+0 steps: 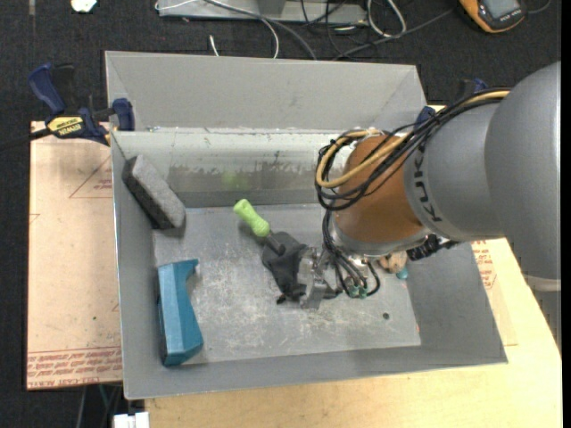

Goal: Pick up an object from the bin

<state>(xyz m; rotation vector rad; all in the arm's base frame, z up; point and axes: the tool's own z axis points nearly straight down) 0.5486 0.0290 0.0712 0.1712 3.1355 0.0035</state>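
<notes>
My gripper (314, 283) is low in the middle of the bin, under the orange cover of the wrist. Right at its left side lies a tool with a light green handle and a black head (282, 261). The black head touches or nearly touches the gripper, and the green handle points away to the back left. Whether the tool is gripped I cannot tell.
A blue wedge-shaped block (177, 312) lies at the front left. A dark grey oblong block (153, 194) leans in the back left corner. A small peach and teal thing (393, 264) peeks out beneath the arm on the right.
</notes>
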